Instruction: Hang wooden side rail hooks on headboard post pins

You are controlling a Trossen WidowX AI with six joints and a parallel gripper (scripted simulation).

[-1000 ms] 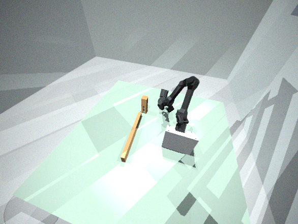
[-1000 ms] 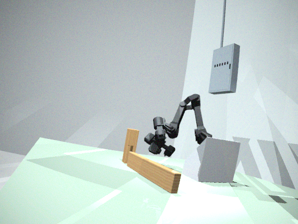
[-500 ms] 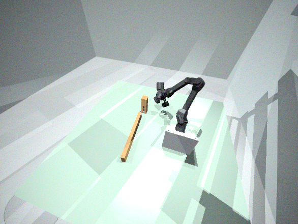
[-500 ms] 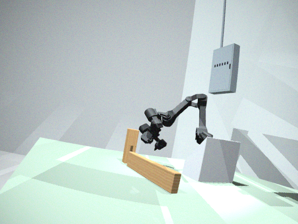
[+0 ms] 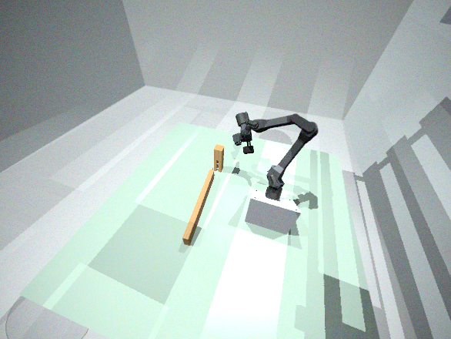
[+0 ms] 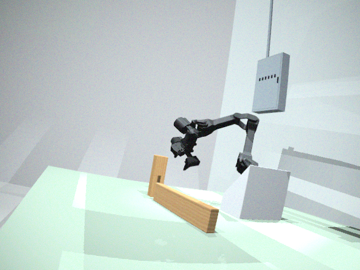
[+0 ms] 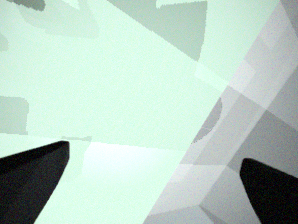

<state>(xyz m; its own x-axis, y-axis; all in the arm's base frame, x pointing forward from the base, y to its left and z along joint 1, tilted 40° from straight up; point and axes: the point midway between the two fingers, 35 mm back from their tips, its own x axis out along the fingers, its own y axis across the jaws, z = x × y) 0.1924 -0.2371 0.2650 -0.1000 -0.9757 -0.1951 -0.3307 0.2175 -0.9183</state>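
The wooden side rail [image 5: 199, 206] [image 6: 185, 206] lies along the table, standing on its narrow edge. One end is close to the foot of the headboard post; the far end is on the table. The upright wooden post [image 5: 218, 155] [image 6: 160, 167] has a dark slot [image 5: 217, 165] [image 6: 158, 178] low in its face, with no pins clearly showing in the top view. The hooks are too small or hidden to make out, and I cannot tell whether they touch the pins. My gripper [image 5: 242, 145] [image 6: 180, 162] [image 7: 156, 157] is open and empty, raised in the air to the right of the post, clear of post and rail.
The arm's pale base block [image 5: 272, 215] [image 6: 265, 193] stands right of the rail. The pale green table top [image 5: 127, 246] [image 6: 123, 236] carries light patches and shadows. A grey wall box [image 6: 268, 87] hangs behind the arm. The wrist view shows the table edge between the fingers.
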